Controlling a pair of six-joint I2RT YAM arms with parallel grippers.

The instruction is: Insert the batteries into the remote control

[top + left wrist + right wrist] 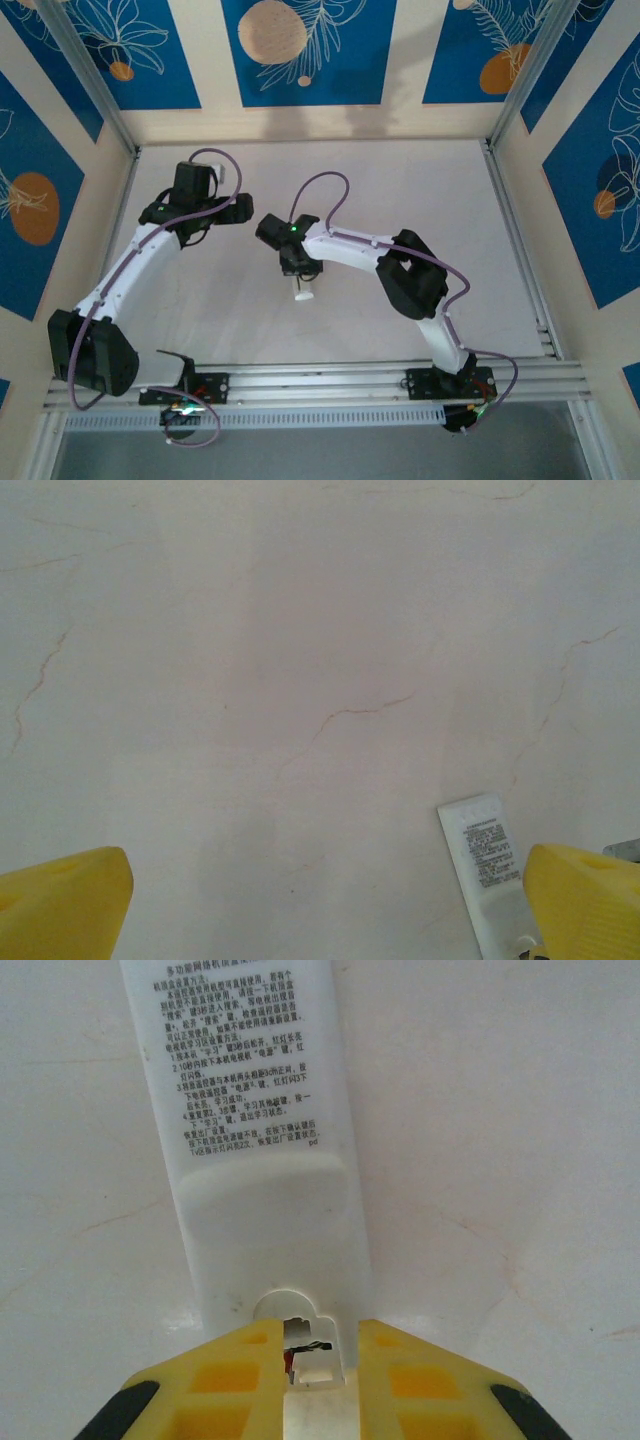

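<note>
The right gripper is nearly closed at the open battery compartment of the remote control, whose printed back is turned to the wrist camera (buttons hidden), near mid-table. The left gripper is spread wide and holds nothing. A firm, level hold is judged best.

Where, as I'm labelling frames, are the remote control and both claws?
remote control (250, 1110): right wrist view, on its printed back label.
right claw (320, 1348): right wrist view, midway between its yellow fingertips.
left claw (325, 878): left wrist view, midway between its yellow fingertips.
</note>
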